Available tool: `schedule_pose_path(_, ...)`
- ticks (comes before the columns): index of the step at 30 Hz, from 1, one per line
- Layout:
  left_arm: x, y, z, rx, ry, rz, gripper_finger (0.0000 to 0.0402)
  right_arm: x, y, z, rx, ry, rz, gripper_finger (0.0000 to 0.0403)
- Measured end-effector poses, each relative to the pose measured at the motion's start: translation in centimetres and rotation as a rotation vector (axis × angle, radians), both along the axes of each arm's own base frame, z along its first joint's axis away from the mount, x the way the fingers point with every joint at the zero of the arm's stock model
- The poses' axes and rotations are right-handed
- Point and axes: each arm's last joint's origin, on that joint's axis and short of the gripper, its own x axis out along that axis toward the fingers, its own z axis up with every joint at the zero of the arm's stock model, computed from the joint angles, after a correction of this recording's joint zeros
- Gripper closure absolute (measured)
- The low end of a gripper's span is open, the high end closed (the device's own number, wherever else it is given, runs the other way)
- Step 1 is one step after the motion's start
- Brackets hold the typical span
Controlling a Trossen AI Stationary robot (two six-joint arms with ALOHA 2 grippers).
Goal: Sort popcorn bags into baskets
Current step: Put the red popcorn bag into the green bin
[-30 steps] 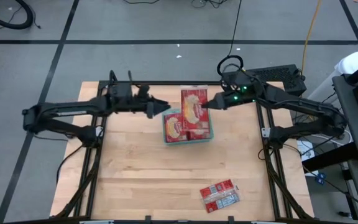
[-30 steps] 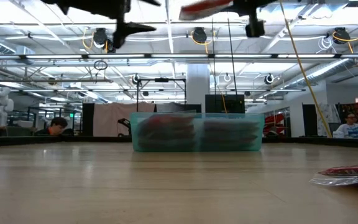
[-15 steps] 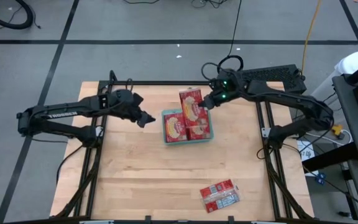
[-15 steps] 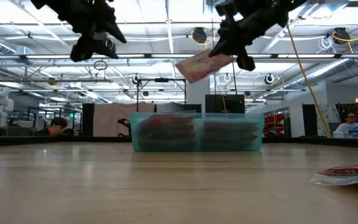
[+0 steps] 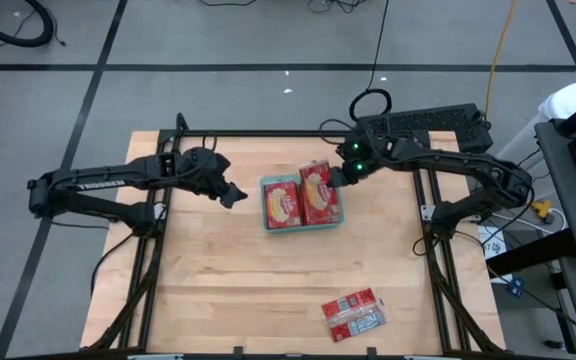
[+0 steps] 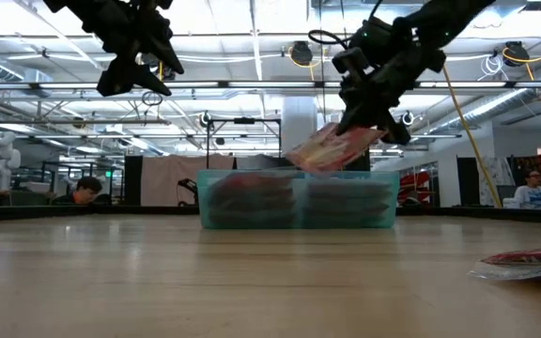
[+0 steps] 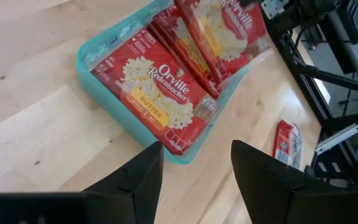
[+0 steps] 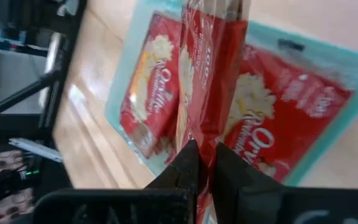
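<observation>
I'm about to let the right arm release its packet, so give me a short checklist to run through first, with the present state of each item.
1. Right tool shut on the held popcorn bag: ok.
2. Held bag over the teal tray, on its right half: ok.
3. Bag low enough to drop: it hangs tilted at the tray's rim: ok.
4. Left tool clear of the tray, raised to its left, empty: ok.
5. Room in the tray: bags already fill both halves, depth left: cannot tell.
6. Loose bags remaining at the table's front: not ok, still to sort.

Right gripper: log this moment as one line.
right gripper: shut on popcorn bag | over teal tray | left gripper: open, empty, beside tray
</observation>
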Motion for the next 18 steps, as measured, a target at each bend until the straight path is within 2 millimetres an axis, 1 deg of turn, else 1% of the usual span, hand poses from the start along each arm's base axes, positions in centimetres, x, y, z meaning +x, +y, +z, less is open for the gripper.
schedule_pose_path(5,0.0,0.0,0.0,0.013,0.000,-0.009,0.0211,-0.3,0.3,-1.6,0.056,-0.021,-0.010,0.0393)
schedule_pose_path(13,0.0,0.0,0.0,0.008,0.000,-0.003,0.0211,-0.5,0.4,-2.1,0.058,-0.011,-0.010,0.0390)
schedule_pose_path(18,0.0,0.1,0.0,-0.017,-0.007,0.022,0.0211,-0.7,0.4,-2.3,0.049,0.020,-0.023,0.0365)
